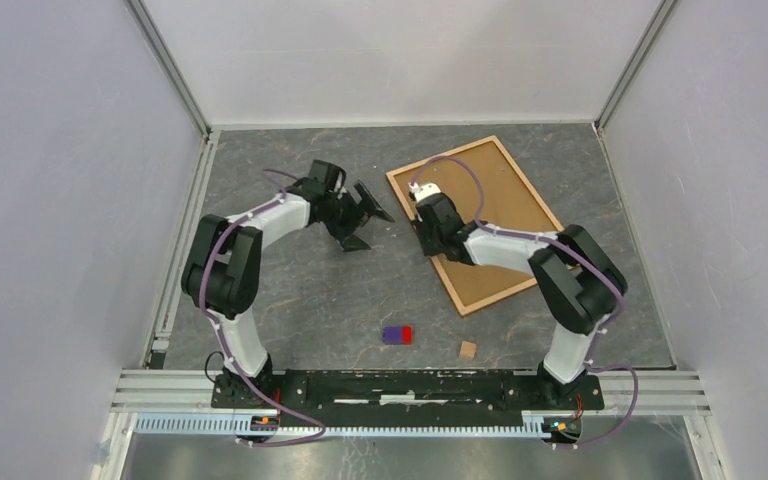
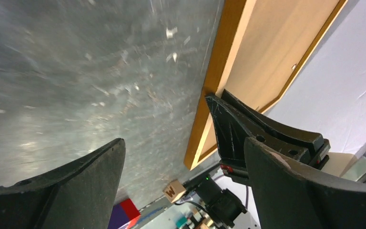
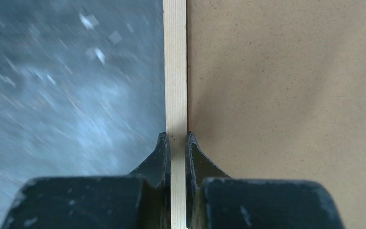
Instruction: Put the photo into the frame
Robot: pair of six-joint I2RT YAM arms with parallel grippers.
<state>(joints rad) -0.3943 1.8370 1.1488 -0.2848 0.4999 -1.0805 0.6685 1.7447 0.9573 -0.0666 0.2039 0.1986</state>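
Note:
The frame [image 1: 441, 158] lies flat at the back right of the table, with a plain brown backing board [image 1: 495, 200] filling it. My right gripper [image 1: 430, 250] is shut on its left moulding. In the right wrist view the two fingers [image 3: 176, 136] pinch the pale wood strip [image 3: 175, 71] from both sides, with the board [image 3: 286, 95] to the right of it. My left gripper [image 1: 368, 222] hovers open over bare table just left of the frame, nothing between its fingers [image 2: 183, 143]. Its view shows the frame's edge [image 2: 219, 62] and the right gripper [image 2: 248, 124] on it. The photo is out of view.
A red and purple block [image 1: 397, 334] and a small wooden cube [image 1: 468, 349] marked W lie near the front, between the arm bases. They also show in the left wrist view, block [image 2: 124, 212] and cube [image 2: 173, 191]. Enclosure walls border the table on three sides.

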